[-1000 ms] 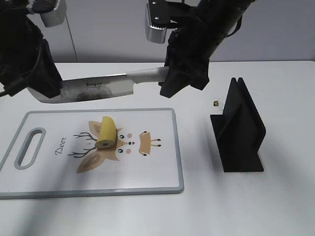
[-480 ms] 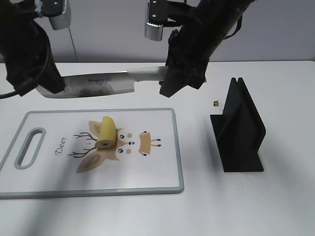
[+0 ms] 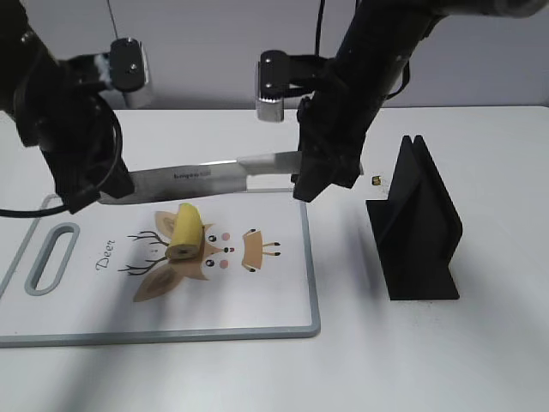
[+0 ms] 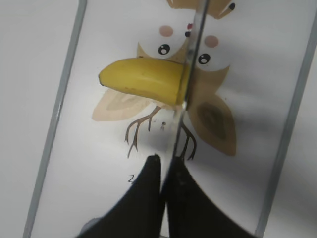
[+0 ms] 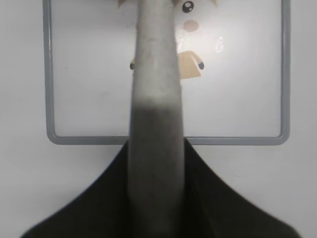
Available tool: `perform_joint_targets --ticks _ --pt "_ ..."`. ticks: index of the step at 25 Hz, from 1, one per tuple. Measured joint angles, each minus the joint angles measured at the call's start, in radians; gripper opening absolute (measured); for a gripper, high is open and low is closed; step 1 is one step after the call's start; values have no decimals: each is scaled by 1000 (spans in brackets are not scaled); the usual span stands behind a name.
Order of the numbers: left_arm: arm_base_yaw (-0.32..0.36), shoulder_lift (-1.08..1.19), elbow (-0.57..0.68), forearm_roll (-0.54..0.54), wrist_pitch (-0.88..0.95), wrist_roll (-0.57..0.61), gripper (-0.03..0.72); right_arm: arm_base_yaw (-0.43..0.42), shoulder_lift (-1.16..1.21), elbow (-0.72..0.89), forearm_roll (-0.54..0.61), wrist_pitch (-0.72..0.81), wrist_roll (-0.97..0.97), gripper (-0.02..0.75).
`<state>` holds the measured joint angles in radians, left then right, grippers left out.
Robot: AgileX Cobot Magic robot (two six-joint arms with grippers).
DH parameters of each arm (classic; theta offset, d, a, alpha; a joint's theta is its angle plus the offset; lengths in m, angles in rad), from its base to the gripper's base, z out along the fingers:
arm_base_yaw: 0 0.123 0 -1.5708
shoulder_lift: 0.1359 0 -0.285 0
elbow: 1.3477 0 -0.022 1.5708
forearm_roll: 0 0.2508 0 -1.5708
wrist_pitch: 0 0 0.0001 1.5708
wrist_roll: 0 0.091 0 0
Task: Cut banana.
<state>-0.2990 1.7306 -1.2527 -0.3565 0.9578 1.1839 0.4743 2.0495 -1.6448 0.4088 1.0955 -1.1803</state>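
- While no cut is showing on the banana point(image 3: 185, 231), treating the slicing as not yet made.
- Gripping the knife point(image 3: 202, 177) at both ends: right gripper point(image 3: 310, 182) closed tight around the pale handle point(image 5: 154, 99), left gripper point(image 4: 166, 168) pinching the far end of the blade, jaws nearly together with only the steel between them.
- Holding the blade level and edge-down, spanning from one gripper to the other, above the cutting board point(image 3: 283, 322).
- Lying below the blade, between the two grippers and nearer the left one: the banana piece, whole, on the deer print of the board.
- Crossing, in the left wrist view, the thicker end of the banana point(image 4: 141, 79) just ahead of the left fingertips; contact or gap not resolvable from that angle; exterior view suggesting the edge is just above the fruit.
- Standing empty, off to the outer side of the right gripper: black knife stand point(image 3: 416, 225).
- Judging progress: pick-up and alignment done; pressing down through the banana and returning the knife remaining.
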Motion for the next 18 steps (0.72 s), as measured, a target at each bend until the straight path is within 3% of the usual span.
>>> perform_joint_targets --ticks 4,18 --pt "-5 3 63 -1 -71 -2 0 8 12 60 -14 -62 4 172" --pt "-7 69 72 -17 -122 -2 0 10 17 124 -34 -176 3 174"
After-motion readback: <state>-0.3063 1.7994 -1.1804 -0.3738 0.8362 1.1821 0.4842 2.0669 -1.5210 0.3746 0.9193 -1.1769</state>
